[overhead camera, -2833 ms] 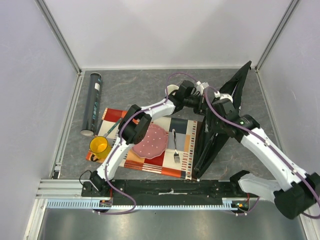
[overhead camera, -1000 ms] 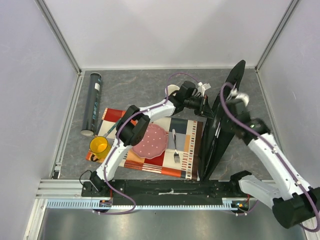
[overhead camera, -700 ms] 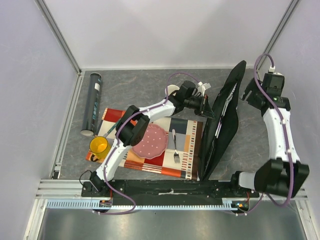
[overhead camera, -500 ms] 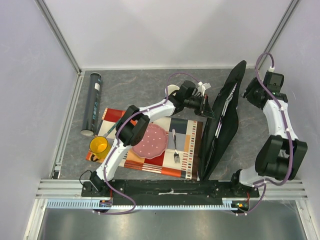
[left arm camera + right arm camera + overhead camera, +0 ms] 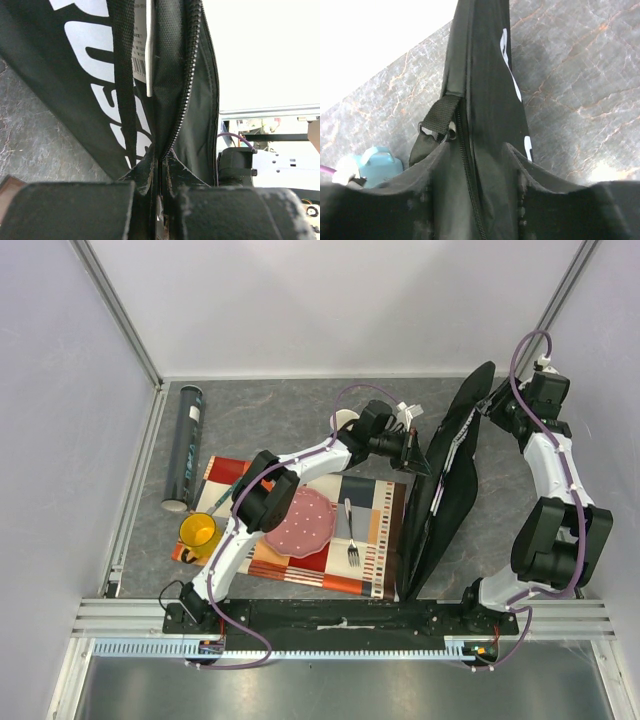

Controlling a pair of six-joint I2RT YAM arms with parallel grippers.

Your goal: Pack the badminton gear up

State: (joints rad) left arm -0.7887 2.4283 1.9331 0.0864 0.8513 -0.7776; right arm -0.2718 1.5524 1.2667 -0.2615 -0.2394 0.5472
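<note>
Racket bag held on edge for closing. The long black racket bag [image 5: 445,500] stands on its long edge at the right of the desk [image 5: 270,420], running from the far right corner toward the arm bases, its white lettering facing outward. The left end effector [image 5: 160,167] is fully closed on the fabric beside the zip at mid-length; this pinch appears to be what keeps the bag upright and its mouth presented. The right end effector [image 5: 480,155] sits astride the far end of the bag, just below the strap loop [image 5: 437,127], fingers part-way apart with the zip ridge between them; whether they press the fabric cannot be told. The placing suggests one arm steadies while the other works the zip.

Contents: the mouth gapes narrowly; a pale strip and a printed label [image 5: 141,65] show inside, but no racket or shuttlecock can be identified. The dark tube [image 5: 186,445] lies on the desk at the far left, well apart from the bag, its contents hidden.

Not part of the gear: yellow mug [image 5: 198,532], pink plate [image 5: 310,530], fork [image 5: 351,535], light blue cup [image 5: 377,162]
</note>
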